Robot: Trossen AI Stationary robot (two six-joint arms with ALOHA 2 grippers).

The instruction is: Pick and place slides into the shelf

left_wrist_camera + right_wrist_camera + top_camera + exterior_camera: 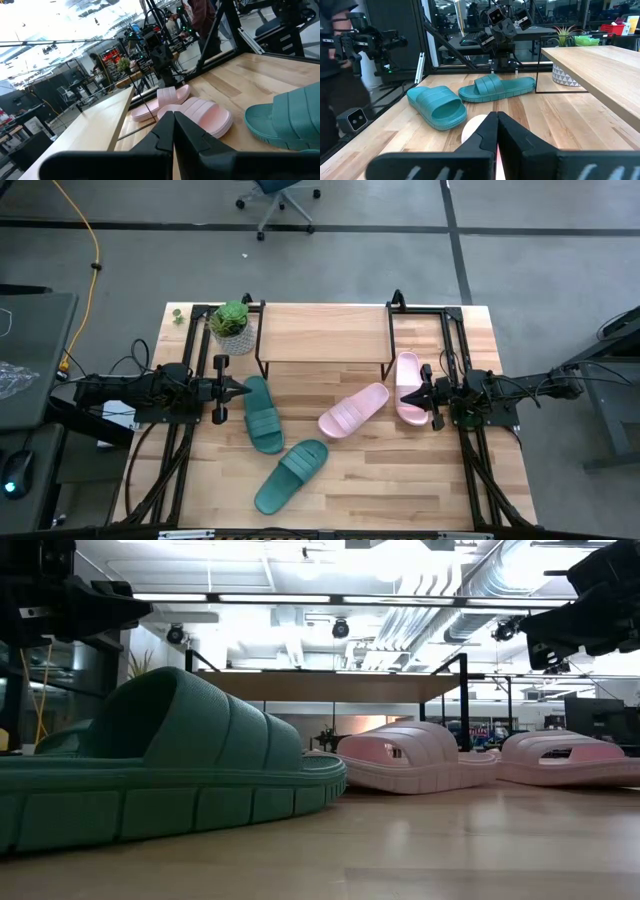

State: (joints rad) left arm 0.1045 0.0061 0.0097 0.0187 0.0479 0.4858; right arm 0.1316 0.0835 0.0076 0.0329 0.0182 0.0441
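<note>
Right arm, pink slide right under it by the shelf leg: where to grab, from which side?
Grip the pink slide across its ribbed strap, coming straight down. It lies flat, sole down, long axis running away from the shelf, so the raised strap is probably the easiest part to pinch. The right gripper hovers there, fingers shut.

slides block shelf front, top bare

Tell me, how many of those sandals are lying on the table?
4. One teal slide lies by the left gripper, another teal slide nearer the table's front. One pink slide lies mid-table, another pink slide by the right gripper. None seems hidden.
</note>
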